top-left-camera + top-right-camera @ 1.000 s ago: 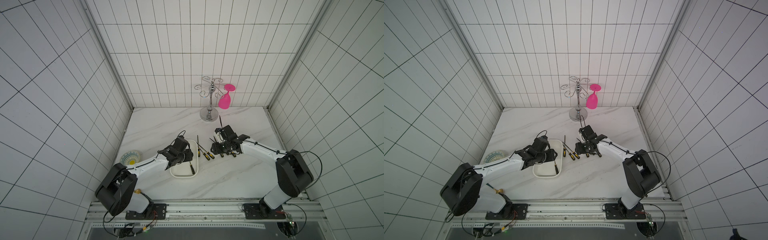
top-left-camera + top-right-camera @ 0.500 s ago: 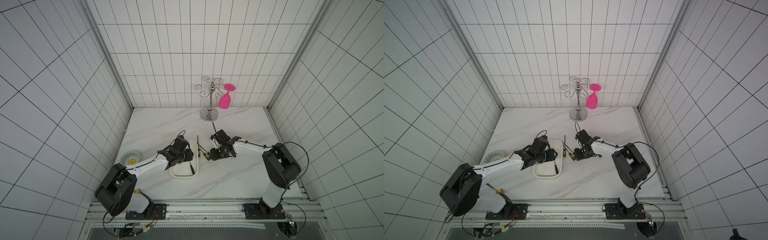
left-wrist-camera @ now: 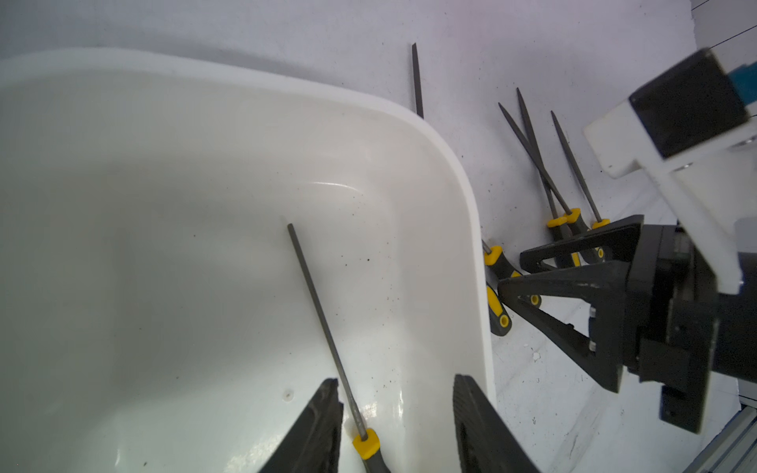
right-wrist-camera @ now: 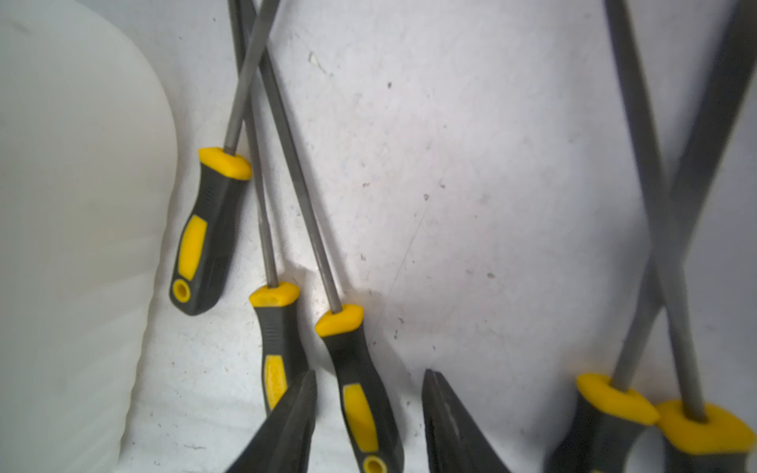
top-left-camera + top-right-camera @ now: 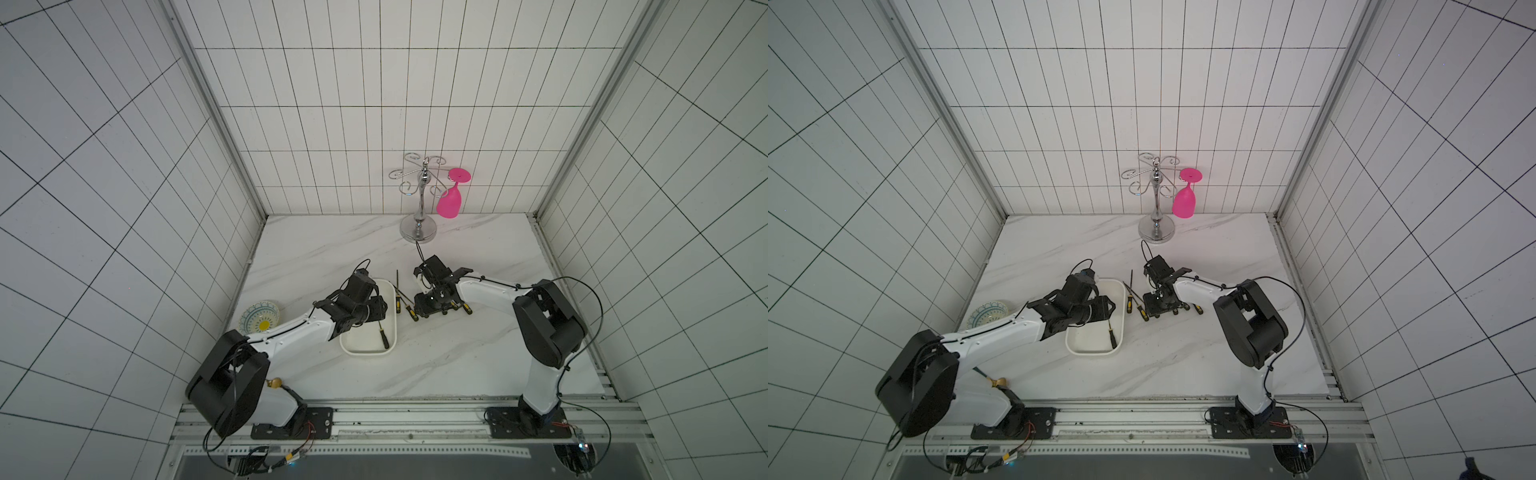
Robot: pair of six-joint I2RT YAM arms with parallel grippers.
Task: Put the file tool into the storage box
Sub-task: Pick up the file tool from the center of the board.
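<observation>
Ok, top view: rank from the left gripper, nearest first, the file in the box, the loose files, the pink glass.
1. File, in the storage box under the left gripper.
2. Loose files, beside the box.
3. Pink glass, at the back.

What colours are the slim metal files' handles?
Handles: black with yellow; right wrist view.

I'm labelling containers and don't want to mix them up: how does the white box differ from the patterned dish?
The box is rectangular with rounded corners; the dish is round. The box is plain white; the dish has a blue pattern around a yellow centre. The box holds one file; no file shows in the dish. Both are shallow and sit on the table.
</observation>
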